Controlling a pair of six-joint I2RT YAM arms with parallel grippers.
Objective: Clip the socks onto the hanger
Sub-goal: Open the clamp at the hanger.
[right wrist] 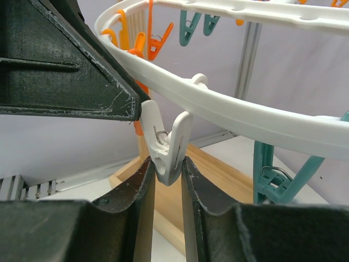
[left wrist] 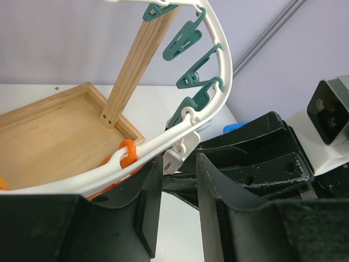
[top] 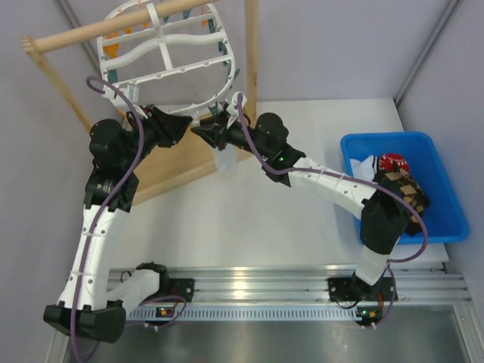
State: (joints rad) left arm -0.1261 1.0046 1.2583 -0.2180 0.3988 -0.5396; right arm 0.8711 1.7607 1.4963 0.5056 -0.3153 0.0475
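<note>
The hanger (top: 168, 47) is a white oval frame hung on a wooden pole, with orange clips (right wrist: 143, 46) and teal clips (left wrist: 188, 41) along its rim. My right gripper (right wrist: 167, 164) is shut on the lower end of a white clip (right wrist: 166, 143) that dangles from the near rim. My left gripper (left wrist: 179, 161) faces it from the left, just under the rim (left wrist: 218, 82). Its jaws are open with nothing between them, and the white clip (left wrist: 175, 158) is just past the tips. The socks lie in the blue bin: argyle (top: 404, 189), red (top: 394, 160) and white (top: 366, 164).
The wooden rack's tray base (top: 178, 170) lies under both grippers, and its upright (top: 251, 53) stands right of the hanger. The blue bin (top: 446, 219) sits at the table's right edge, partly covered by the right arm. Grey walls close off the back.
</note>
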